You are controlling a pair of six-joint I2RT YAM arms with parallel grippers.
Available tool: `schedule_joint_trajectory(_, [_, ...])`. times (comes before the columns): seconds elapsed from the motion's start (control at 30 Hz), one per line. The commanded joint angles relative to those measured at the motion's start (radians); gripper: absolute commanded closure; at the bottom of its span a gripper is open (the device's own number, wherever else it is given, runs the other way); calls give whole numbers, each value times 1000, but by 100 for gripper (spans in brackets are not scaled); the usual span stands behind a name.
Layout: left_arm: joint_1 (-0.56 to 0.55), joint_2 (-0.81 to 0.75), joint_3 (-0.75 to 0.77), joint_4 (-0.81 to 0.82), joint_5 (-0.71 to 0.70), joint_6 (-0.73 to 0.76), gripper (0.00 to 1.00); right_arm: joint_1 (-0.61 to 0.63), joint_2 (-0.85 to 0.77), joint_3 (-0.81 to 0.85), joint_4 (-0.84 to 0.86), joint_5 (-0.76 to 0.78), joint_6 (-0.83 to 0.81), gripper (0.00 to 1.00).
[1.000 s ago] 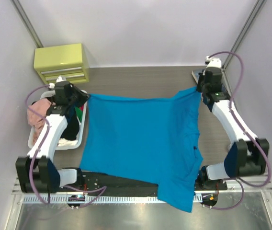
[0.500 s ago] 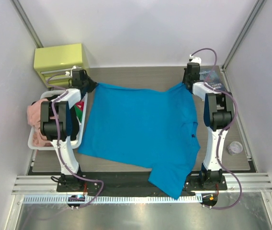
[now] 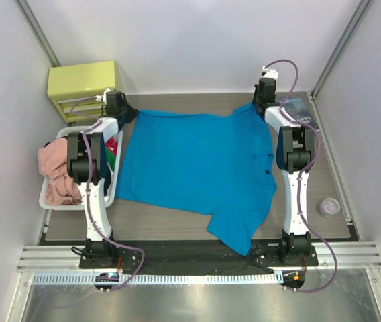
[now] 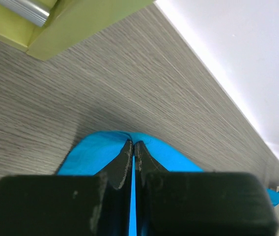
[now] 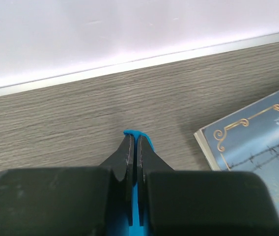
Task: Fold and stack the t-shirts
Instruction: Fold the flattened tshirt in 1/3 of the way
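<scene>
The turquoise-blue t-shirt (image 3: pixel 197 168) lies spread across the table, one sleeve hanging toward the near edge. My left gripper (image 3: pixel 125 115) is shut on its far left corner; in the left wrist view the blue cloth (image 4: pixel 93 150) bulges round the pinched tips of the left gripper (image 4: pixel 133 143). My right gripper (image 3: pixel 260 104) is shut on the far right corner; in the right wrist view a small fold of blue cloth (image 5: pixel 147 139) sticks out at the tips of the right gripper (image 5: pixel 132 136). Pink (image 3: pixel 53 164), red, green, black and white shirts sit in the white bin (image 3: pixel 49 200).
A yellow-green drawer box (image 3: pixel 86 88) stands at the far left, its corner in the left wrist view (image 4: pixel 66 24). A dark-blue book (image 3: pixel 300 111) lies by the right gripper, also in the right wrist view (image 5: pixel 257 142). A small clear cup (image 3: pixel 329 206) sits at right.
Both arms have stretched toward the far wall, dragging the blue shirt's far edge back; the shirt has slid away from the near edge and lies flatter.
</scene>
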Motion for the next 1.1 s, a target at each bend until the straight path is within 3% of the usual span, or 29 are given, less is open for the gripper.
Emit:
schedule_joint_trajectory(0.0, [-1,17,50,34,-37,15,100,-4,30,91,-2,-23,14,99])
schedule_joint_trajectory(1.07, [-6,33,108,-23,-39,61,100,-2,63,131,-18,-46,55,99])
